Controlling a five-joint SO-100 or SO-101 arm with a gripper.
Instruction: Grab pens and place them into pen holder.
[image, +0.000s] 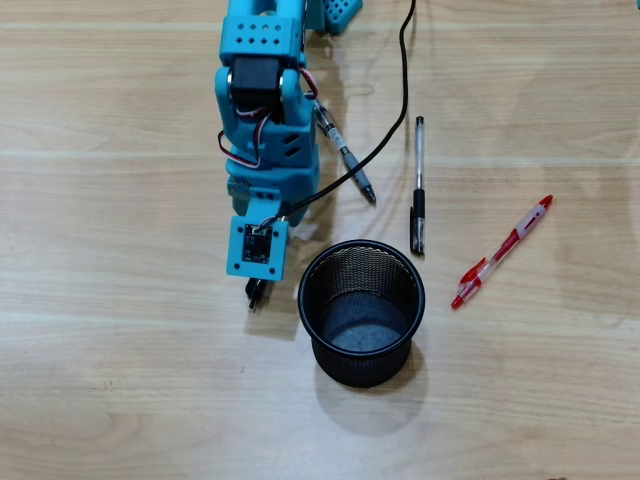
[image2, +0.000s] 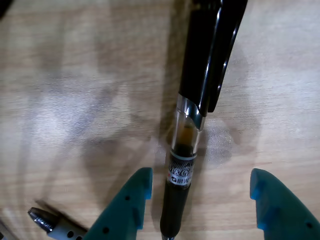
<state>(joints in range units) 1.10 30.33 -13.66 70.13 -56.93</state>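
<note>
In the wrist view the gripper (image2: 200, 200) is seen with its two blue fingers (image2: 131, 202) spread wide apart above the wooden table (image2: 75, 100). A black-and-clear pen (image2: 192, 125) lies lengthwise in the gap between the jaws, closer to the finger at the left of that view. No contact between the fingers and this pen can be made out; nothing is clamped. A second pen tip (image2: 42, 217) is visible outside the jaws, at the lower left of the wrist view.

In the overhead view the gripper (image: 257, 293) is located just beside the left of the pen holder (image: 361, 312). Beyond the holder, away from the jaws, a black pen (image: 418, 190) and a red pen (image: 502, 251) lie on the table. A further pen (image: 345, 155) lies beside the arm (image: 262, 130).
</note>
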